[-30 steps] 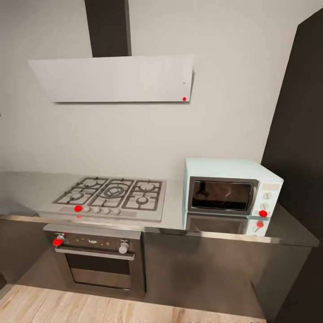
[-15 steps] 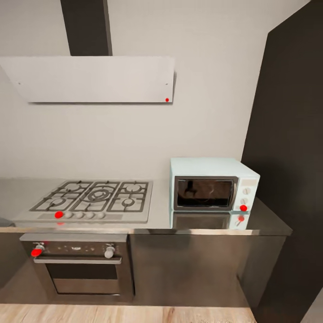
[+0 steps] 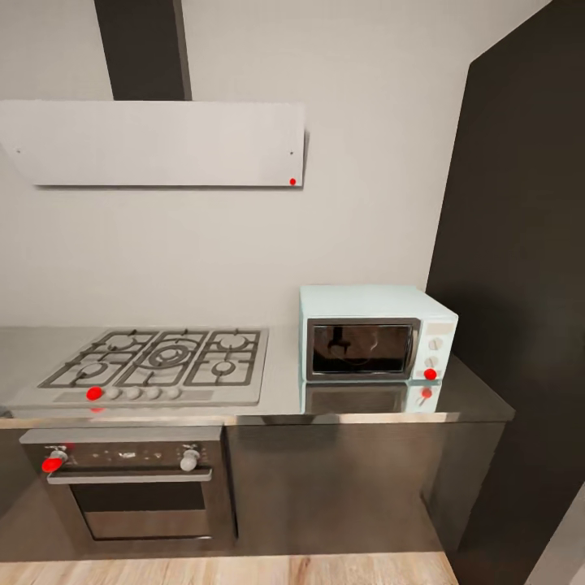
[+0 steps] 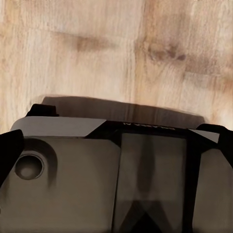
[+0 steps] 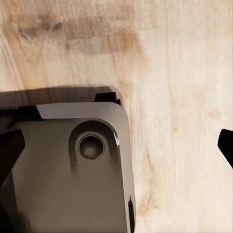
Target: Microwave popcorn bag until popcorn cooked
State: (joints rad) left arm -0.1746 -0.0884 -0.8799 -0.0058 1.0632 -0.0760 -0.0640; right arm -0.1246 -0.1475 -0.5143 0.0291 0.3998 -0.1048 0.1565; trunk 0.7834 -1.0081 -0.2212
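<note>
mint-blue microwave [image 3: 375, 333], grey steel countertop [image 3: 280, 390], white hood [image 3: 154, 144]

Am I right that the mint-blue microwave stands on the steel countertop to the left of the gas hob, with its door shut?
Not quite: the microwave stands to the right of the gas hob, not the left, as the head view shows. The rest holds: it sits on the steel countertop and its dark glass door is shut.
</note>
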